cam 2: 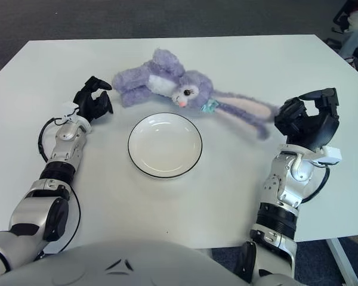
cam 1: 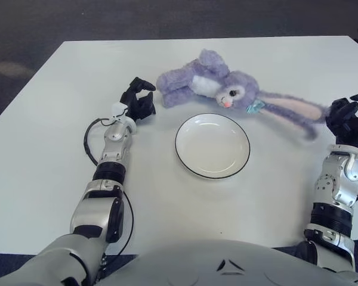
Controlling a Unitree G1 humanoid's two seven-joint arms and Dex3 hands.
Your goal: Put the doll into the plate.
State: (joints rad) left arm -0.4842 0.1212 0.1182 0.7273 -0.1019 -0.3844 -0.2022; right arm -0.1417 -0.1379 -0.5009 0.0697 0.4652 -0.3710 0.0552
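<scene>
Left eye view: one doll [cam 1: 227, 88], one plate [cam 1: 212, 146].

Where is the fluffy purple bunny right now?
The fluffy purple bunny doll lies on the white table, just behind the black-rimmed white plate, between the left hand and right hand.

Likely an office or lab: white table [cam 1: 59, 149] on dark carpet [cam 1: 24, 24].
</scene>
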